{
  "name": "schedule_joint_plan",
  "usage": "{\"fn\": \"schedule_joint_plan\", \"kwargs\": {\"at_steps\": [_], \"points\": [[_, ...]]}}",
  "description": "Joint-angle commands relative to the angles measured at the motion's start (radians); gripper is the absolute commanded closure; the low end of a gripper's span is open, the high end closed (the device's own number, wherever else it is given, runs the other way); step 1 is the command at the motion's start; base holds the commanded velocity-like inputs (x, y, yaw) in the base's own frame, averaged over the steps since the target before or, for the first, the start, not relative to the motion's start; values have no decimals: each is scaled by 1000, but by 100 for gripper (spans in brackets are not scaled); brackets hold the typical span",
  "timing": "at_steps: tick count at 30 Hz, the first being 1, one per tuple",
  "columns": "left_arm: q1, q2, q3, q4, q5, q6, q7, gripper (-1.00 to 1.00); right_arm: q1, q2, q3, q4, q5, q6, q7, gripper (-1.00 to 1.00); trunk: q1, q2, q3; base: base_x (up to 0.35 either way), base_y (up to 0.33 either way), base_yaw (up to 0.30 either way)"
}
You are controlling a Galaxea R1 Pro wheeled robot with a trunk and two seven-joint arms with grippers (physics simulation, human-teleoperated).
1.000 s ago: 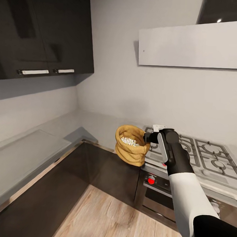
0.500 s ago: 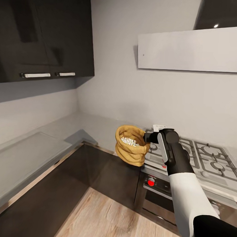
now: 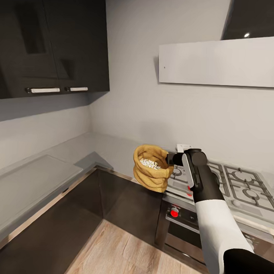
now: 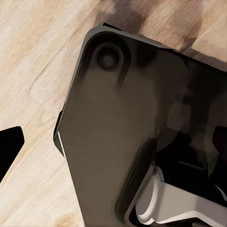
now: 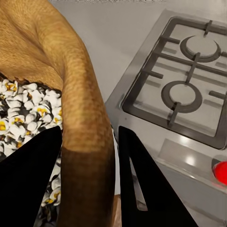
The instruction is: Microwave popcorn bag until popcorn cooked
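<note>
Nearest to the camera, pale wood-plank flooring (image 3: 120,252) is seen in the head view, and the same planks show in the left wrist view under a big dark rounded robot housing (image 4: 137,137). The left gripper's two black fingers show there at the left and right edges, wide apart, so its jaws are open.

A bit further out, the right arm with its white sleeve and black forearm (image 3: 213,220) is stretched forward and up. At its end, the right gripper (image 3: 170,159) is clamped on the rim of the small tan-brown crumpled paper popcorn bag (image 3: 151,171). In the right wrist view the two black fingers (image 5: 28,179) are pinched on either side of the bag's rolled rim (image 5: 80,118), one inside the mouth and one outside, with only the rim's thickness between them. The bag is held upright in the air, in front of the dark cabinet fronts and beside the hob, not resting on anything. Puffy white-and-yellow popcorn (image 5: 28,109) is heaped inside it.

Past the bag, a steel gas hob with dark grates (image 3: 230,181) is set over a built-in oven with a red knob (image 3: 174,212). The long grey glossy countertop (image 3: 35,180) runs off around the corner. Glossy black wall cupboards (image 3: 49,41) and a pale flat extractor hood (image 3: 220,61) are mounted furthest back.
</note>
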Motion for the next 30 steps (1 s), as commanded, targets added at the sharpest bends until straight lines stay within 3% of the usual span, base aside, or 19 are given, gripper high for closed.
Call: {"fn": "schedule_joint_plan", "kwargs": {"at_steps": [1,19,30], "points": [[0,0,1,-1,3,-2,0,-100,-1,1,-2,-1,3,4,2,100,0,-2,-1,0,0,0],[0,0,1,-1,3,-2,0,-100,-1,-6,-2,18,-7,4,0,100,0,-2,-1,0,0,-2],[0,0,1,-1,3,-2,0,-100,-1,-40,-2,17,-5,4,-1,100,0,-2,3,0,0,-281]]}}
